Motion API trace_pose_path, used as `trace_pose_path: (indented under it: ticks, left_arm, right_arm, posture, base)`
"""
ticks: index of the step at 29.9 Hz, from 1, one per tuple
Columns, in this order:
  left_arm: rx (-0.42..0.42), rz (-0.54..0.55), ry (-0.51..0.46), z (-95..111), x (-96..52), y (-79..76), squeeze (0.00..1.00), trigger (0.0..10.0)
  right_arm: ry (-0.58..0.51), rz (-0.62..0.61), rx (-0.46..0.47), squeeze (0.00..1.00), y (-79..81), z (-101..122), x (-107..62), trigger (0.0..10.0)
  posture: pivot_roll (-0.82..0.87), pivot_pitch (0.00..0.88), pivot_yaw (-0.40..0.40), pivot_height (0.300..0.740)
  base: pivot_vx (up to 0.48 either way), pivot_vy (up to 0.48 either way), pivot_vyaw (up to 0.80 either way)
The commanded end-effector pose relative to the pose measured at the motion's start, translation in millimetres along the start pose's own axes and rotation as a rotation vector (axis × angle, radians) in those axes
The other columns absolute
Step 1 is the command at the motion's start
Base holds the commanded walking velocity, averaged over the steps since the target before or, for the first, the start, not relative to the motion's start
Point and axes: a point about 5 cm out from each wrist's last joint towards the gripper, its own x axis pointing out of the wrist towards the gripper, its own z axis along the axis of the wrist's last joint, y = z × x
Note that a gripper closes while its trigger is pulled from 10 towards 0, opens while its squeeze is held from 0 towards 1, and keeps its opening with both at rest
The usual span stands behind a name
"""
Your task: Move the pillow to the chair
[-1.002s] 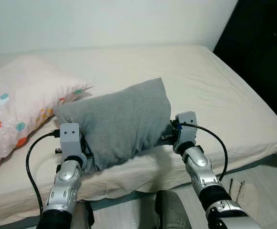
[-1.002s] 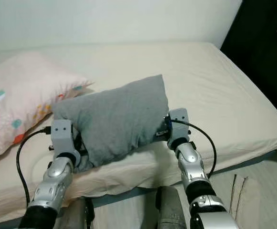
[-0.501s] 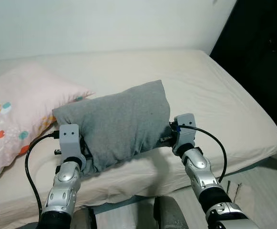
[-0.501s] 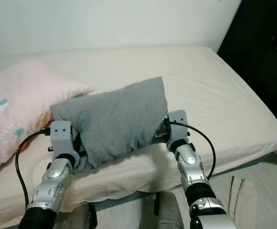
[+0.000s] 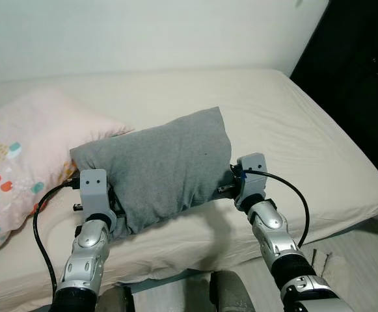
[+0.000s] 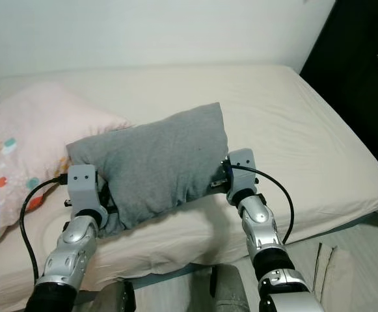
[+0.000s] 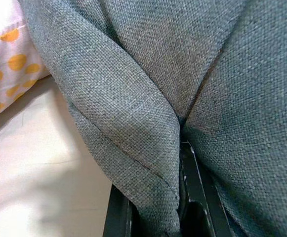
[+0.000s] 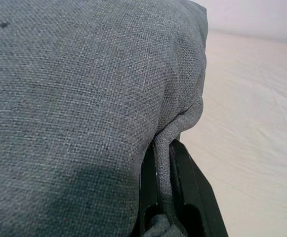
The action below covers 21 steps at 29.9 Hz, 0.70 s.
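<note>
Pillow [image 5: 13, 162], pink patterned, at 9 o'clock on bed [image 5: 293, 123]. Left gripper [image 7: 153, 207] clamps grey pillow [image 5: 159, 166] at its 8 o'clock corner; right gripper [image 8: 165, 197] pinches its 3 o'clock edge. Grey pillow at bed's near edge, centre.

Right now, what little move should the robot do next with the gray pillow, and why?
Probably turn away from the bed, carrying the gray pillow as it is. The left gripper and right gripper each pinch a fold of it, and no chair is in sight yet.
</note>
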Motion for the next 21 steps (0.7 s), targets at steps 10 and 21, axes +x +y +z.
trace_pose_path:
  ticks: [10, 21]
  left_arm:
    - [0.012, -0.037, -0.045, 6.6, -1.2, -10.8, 0.00, 10.0]
    - [0.005, -0.034, -0.044, 6.3, -0.9, -10.7, 0.00, 10.0]
  right_arm:
    - [-0.009, 0.076, -0.017, 0.00, 12.7, 2.0, 2.4, 10.0]
    - [-0.008, 0.077, -0.029, 0.00, 13.2, 3.2, 3.7, 10.0]
  posture:
    - [-0.02, 0.092, -0.109, 0.626]
    - [-0.02, 0.087, -0.117, 0.626]
  base:
    - [0.000, 0.000, 0.00]
    - [0.000, 0.000, 0.00]
